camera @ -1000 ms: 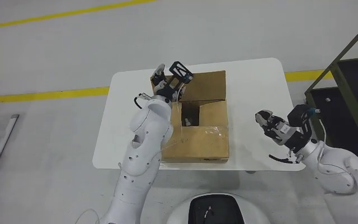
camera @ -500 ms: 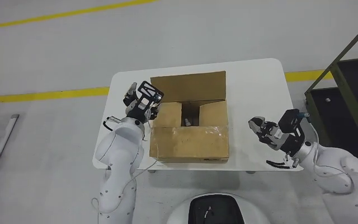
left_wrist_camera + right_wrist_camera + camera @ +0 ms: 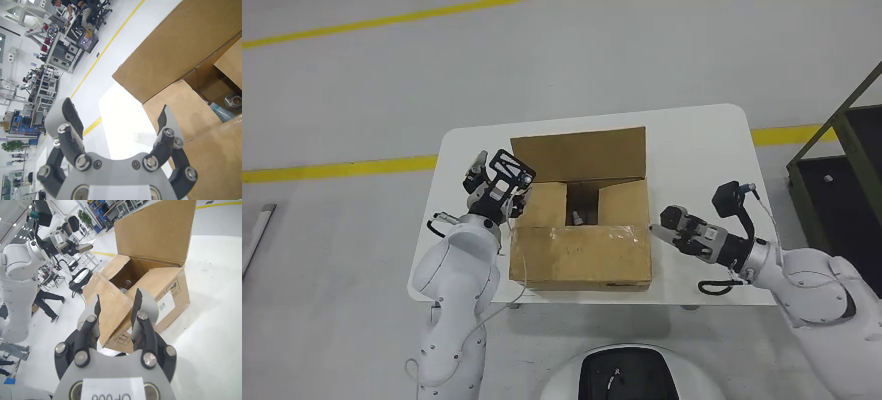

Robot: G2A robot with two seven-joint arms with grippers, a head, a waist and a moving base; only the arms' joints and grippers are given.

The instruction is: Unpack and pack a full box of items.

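Note:
A brown cardboard box (image 3: pixel 582 255) stands mid-table, its far flap (image 3: pixel 587 155) raised and its taped near flap (image 3: pixel 105 289) partly lifted. Down in the opening (image 3: pixel 579 207) lie a metal part (image 3: pixel 233 101) and a grey tube (image 3: pixel 219 112). My left gripper (image 3: pixel 498 181) hovers open just outside the box's left far corner, nothing between its fingers (image 3: pixel 72 115). The right gripper (image 3: pixel 666 226) is open beside the box's right wall. In its wrist view the right gripper (image 3: pixel 117 306) frames the taped flap's corner; contact cannot be told.
The white table (image 3: pixel 702 150) has bare room right of the box and a narrower strip on the left. A dark green rack (image 3: pixel 842 150) stands off the table's right end. People walk on the floor far behind.
The left gripper swung from above the raised far flap to the box's left side, then held. The right gripper slid left across the table up to the box's right wall.

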